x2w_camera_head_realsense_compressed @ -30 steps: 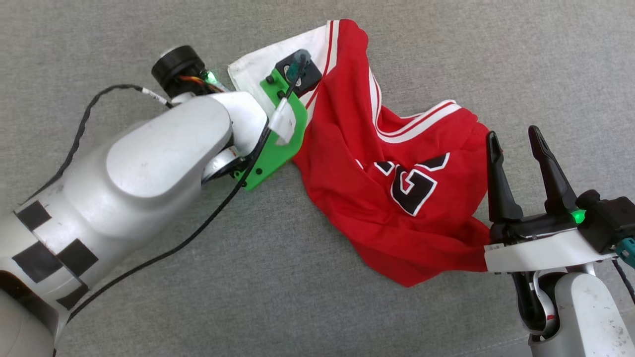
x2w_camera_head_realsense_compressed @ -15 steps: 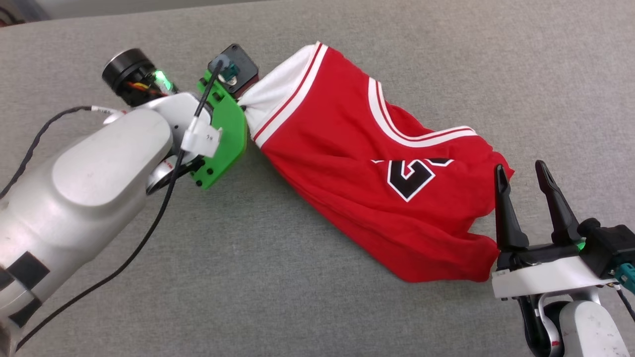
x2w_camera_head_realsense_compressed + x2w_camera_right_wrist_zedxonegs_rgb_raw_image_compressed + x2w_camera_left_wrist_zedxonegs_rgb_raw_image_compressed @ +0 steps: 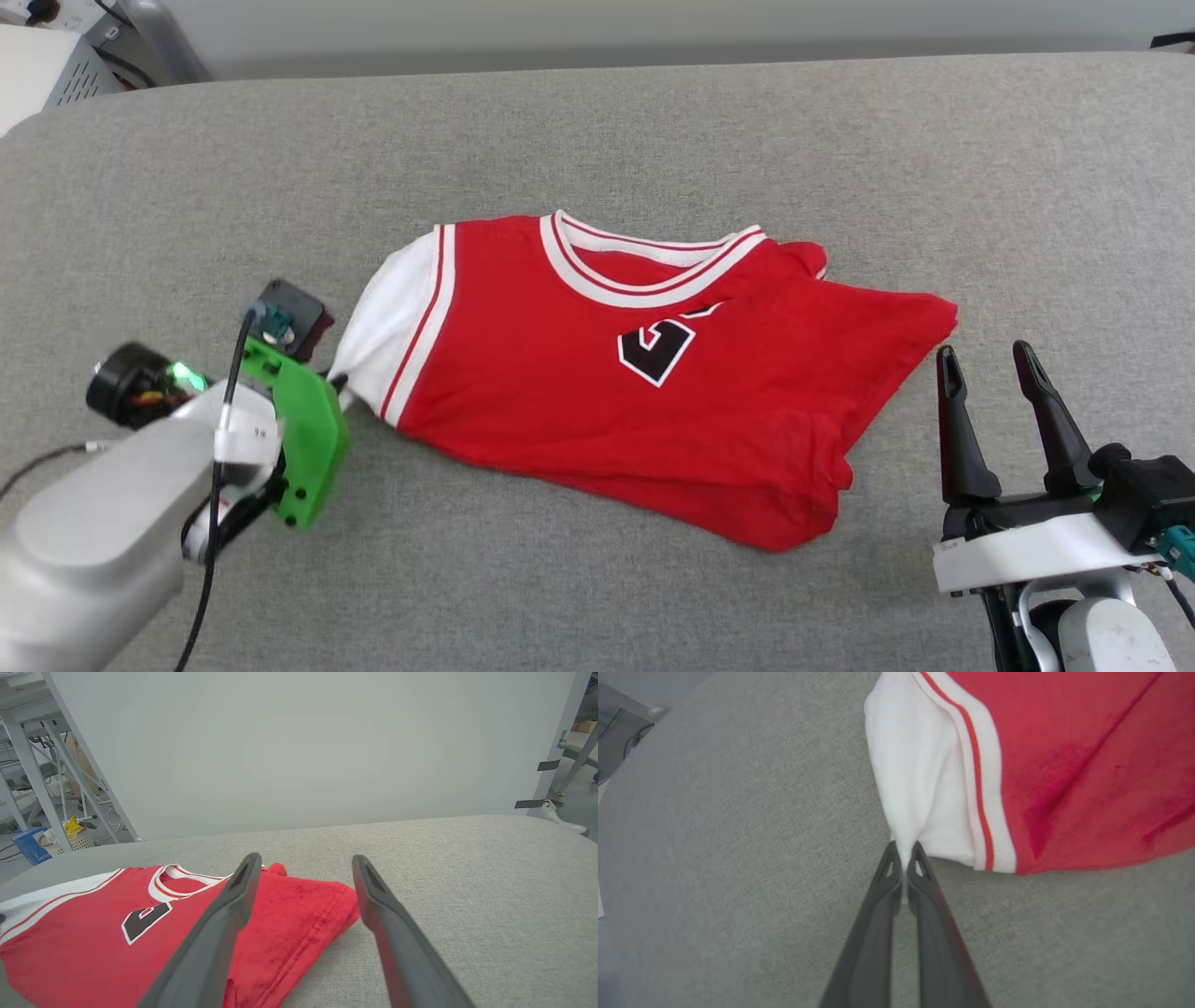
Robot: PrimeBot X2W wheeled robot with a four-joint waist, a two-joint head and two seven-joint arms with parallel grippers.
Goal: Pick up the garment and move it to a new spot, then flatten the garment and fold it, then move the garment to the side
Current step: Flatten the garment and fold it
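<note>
The garment (image 3: 597, 373), a red jersey with a white striped collar and part of a black number showing, lies crumpled but spread across the grey surface. My left gripper (image 3: 338, 383) is shut on the tip of its white sleeve at the garment's left end. In the left wrist view the gripper (image 3: 903, 851) pinches a thin fold of the white sleeve (image 3: 920, 779). My right gripper (image 3: 988, 359) stands open just right of the garment's right edge, touching nothing. In the right wrist view that gripper (image 3: 303, 861) points over the garment's (image 3: 93, 933) red hem.
The grey padded surface (image 3: 840, 149) reaches a far edge with a pale wall (image 3: 299, 742) behind it. A white cabinet (image 3: 47, 65) stands off the far left corner. Metal shelving (image 3: 28, 765), a blue box (image 3: 32, 844) and a basket sit beyond the left end.
The camera has tilted up. My left gripper has pulled the sleeve leftward and nearer, drawing the garment out flatter so its collar shows. The right gripper stays open beside it.
</note>
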